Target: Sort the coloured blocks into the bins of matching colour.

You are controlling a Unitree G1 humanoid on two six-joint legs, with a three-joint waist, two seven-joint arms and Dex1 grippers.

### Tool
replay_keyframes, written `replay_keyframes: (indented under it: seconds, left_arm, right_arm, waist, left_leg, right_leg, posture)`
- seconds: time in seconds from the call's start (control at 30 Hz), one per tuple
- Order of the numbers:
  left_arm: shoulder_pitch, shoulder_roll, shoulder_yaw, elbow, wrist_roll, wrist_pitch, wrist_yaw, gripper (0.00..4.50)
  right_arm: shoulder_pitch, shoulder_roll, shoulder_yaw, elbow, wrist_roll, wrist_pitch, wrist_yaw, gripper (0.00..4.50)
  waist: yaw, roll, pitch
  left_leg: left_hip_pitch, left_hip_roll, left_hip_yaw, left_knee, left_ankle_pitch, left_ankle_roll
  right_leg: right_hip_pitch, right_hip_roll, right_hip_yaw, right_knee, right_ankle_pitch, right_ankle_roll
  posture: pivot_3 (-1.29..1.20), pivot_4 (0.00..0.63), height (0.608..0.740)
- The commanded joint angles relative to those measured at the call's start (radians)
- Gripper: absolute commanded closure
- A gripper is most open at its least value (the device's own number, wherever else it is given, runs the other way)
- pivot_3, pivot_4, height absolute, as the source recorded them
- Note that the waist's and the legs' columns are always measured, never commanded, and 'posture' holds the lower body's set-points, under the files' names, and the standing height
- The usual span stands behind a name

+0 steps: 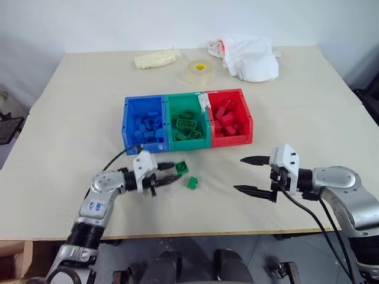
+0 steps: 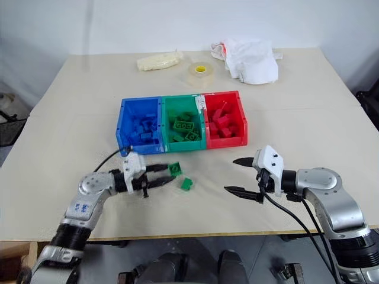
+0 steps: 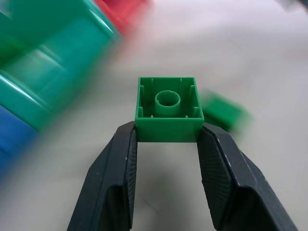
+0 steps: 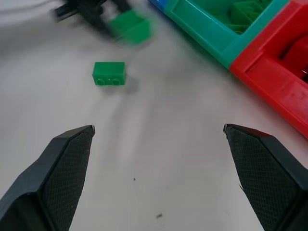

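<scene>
gripping: my left gripper clamps a green block
right gripper: fingers spread, empty
table: one small green block

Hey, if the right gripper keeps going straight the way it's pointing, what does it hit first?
Probably the table top; the right gripper is open and aimed down toward it, though depth is hard to judge.

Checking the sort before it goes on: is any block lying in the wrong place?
One green block lies loose on the table, outside the green bin; the left gripper holds another green block.
</scene>
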Motion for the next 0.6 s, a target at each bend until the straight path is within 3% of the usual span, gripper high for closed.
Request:
replay_keyframes:
  seconds: [0.03, 0.27, 0.47, 0.57, 0.6]
  left_arm:
    - [-0.109, -0.035, 0.054, 0.027, 0.004, 0.025, 0.124, 3.05]
    - [-0.288, -0.077, 0.035, 0.175, 0.050, 0.012, 0.178, 3.05]
    - [-0.371, -0.091, 0.033, 0.280, 0.080, -0.045, 0.193, 1.09]
    - [-0.327, -0.064, 0.020, 0.217, 0.059, -0.066, 0.104, 0.13]
    - [-0.308, -0.055, 0.019, 0.188, 0.049, -0.071, 0.077, 0.03]
  right_arm:
    - [0.022, 0.001, -0.043, -0.059, 0.025, -0.005, -0.020, 0.00]
    - [0.068, 0.008, -0.057, -0.102, 0.029, -0.003, -0.055, 0.00]
    - [0.093, 0.016, -0.063, -0.121, 0.030, -0.007, -0.078, 0.00]
    - [0.103, 0.016, -0.064, -0.119, 0.030, -0.013, -0.079, 0.00]
    - [0.104, 0.017, -0.064, -0.116, 0.029, -0.015, -0.078, 0.00]
  waist:
    - [0.000, 0.000, 0.000]
    - [-0.013, -0.001, 0.000]
    - [-0.012, -0.002, 0.001]
    - [-0.013, -0.002, 0.001]
    - [-0.014, -0.002, 0.001]
  left_leg:
    - [0.000, 0.000, 0.000, 0.001, 0.000, 0.000]
    - [-0.001, -0.001, 0.002, 0.001, -0.001, 0.001]
    - [-0.001, -0.001, 0.002, 0.002, -0.001, 0.001]
    - [-0.001, -0.001, 0.002, 0.002, -0.001, 0.001]
    - [-0.001, -0.001, 0.002, 0.002, -0.001, 0.001]
  right_leg:
    - [0.000, 0.000, 0.000, 0.001, 0.000, 0.000]
    - [-0.001, 0.000, 0.000, 0.001, 0.001, 0.002]
    - [-0.001, 0.001, 0.001, 0.001, 0.001, 0.002]
    - [-0.001, 0.001, 0.001, 0.001, 0.001, 0.002]
    - [-0.001, 0.001, 0.001, 0.001, 0.001, 0.002]
  posture:
    - [0.00, 0.150, 0.740]
    - [0.00, 0.150, 0.740]
    - [0.00, 0.150, 0.740]
    - [0.00, 0.150, 0.740]
    - [0.00, 0.150, 0.740]
